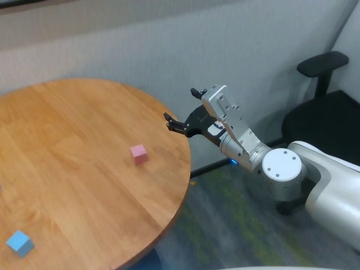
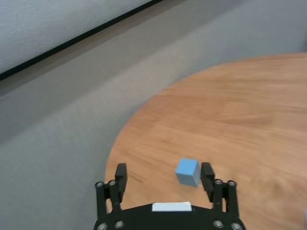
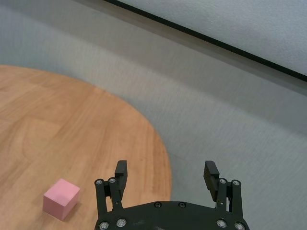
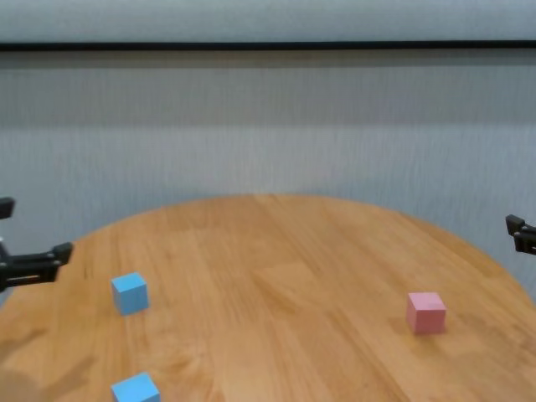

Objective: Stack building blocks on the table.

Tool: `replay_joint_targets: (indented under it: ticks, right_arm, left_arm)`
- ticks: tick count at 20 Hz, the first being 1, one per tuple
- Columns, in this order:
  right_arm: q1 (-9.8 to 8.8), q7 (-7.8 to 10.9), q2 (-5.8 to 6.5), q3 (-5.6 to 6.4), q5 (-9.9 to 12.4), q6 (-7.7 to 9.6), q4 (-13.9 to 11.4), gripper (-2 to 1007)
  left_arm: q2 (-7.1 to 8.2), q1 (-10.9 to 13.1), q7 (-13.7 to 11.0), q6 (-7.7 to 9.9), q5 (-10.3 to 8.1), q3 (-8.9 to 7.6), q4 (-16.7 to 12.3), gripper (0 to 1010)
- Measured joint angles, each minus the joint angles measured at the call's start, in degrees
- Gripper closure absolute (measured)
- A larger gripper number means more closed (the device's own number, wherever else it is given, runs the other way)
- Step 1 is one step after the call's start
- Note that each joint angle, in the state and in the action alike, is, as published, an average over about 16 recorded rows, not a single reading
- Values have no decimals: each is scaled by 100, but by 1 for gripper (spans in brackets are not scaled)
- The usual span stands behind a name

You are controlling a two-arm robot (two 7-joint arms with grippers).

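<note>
The round wooden table (image 1: 73, 140) holds three cubes. A pink block (image 1: 139, 154) lies near its right edge and also shows in the chest view (image 4: 426, 311) and the right wrist view (image 3: 61, 198). One light blue block (image 4: 130, 293) lies at the left, with a second one (image 4: 136, 389) nearer me, which also shows in the head view (image 1: 19, 243). My left gripper (image 2: 164, 175) is open and empty, just left of the farther blue block (image 2: 187, 172). My right gripper (image 1: 181, 105) is open and empty, off the table's right edge, apart from the pink block.
A black office chair (image 1: 326, 107) stands on the floor to the right, behind my right arm. A grey wall runs behind the table. The table's right rim (image 3: 163, 163) lies under my right gripper.
</note>
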Motion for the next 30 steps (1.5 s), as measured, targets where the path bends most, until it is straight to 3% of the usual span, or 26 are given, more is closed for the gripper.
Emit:
replay_joint_targets:
  ticks: [5, 9, 21, 30]
  right_arm:
    - [0, 0, 0, 0, 0, 0, 0, 0]
    - [0, 0, 0, 0, 0, 0, 0, 0]
    - [0, 0, 0, 0, 0, 0, 0, 0]
    - [0, 0, 0, 0, 0, 0, 0, 0]
  left_arm:
    - [294, 219, -550, -129, -166, -50, -185, 7]
    - [392, 336, -843, -139, -209, -4, -260, 7]
    - [155, 445, -1096, 93, 136, 304, -284, 7]
    - [71, 495, -1314, 149, 211, 303, -396, 7]
